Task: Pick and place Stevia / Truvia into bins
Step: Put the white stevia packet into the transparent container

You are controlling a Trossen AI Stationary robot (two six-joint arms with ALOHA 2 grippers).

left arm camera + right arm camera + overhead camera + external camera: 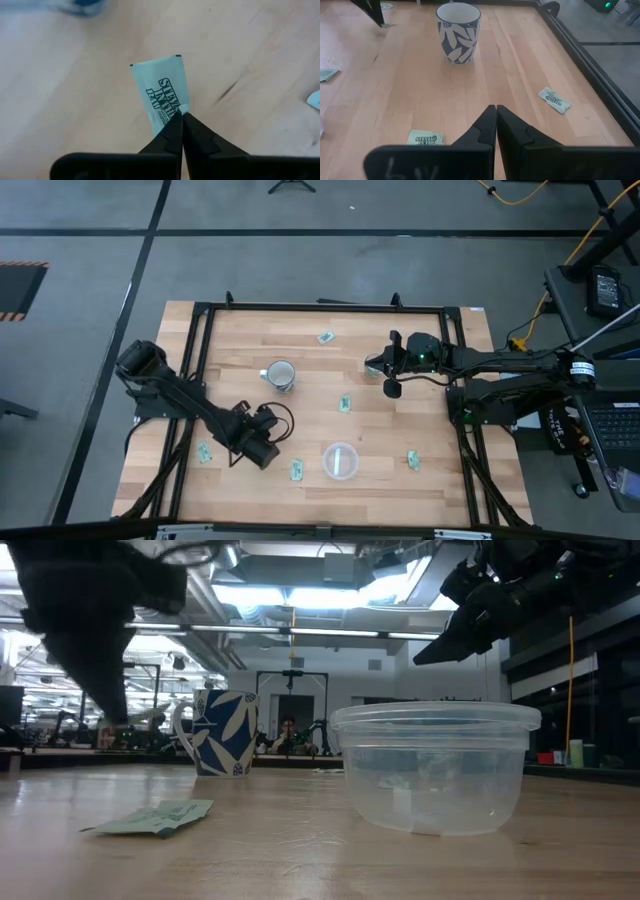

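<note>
On the near side of the table (250,330) I have the clear round tub (340,460) sitting near the front edge, right of centre, with nothing in it that I can make out. A green and white packet (296,470) lies just left of the tub, another (412,460) to its right, and a third (205,454) lies further left near the frame rail.

My left gripper (181,116) is at the near left, just beside the tub's left-hand packet, and its fingers are pinched together on the corner of a packet (162,95) printed with dark lettering; that packet stands up past the fingertips over the bare wood.

Toward the middle, a packet (344,404) lies on the boards between the tub and the mug. The blue and white leaf-patterned mug (281,374) stands upright left of centre.

Further back on the right, my right gripper (496,112) hangs above the table with its fingers pressed together on nothing. The farthest packet (325,337) lies near the back rail, behind the mug and to its right.
</note>
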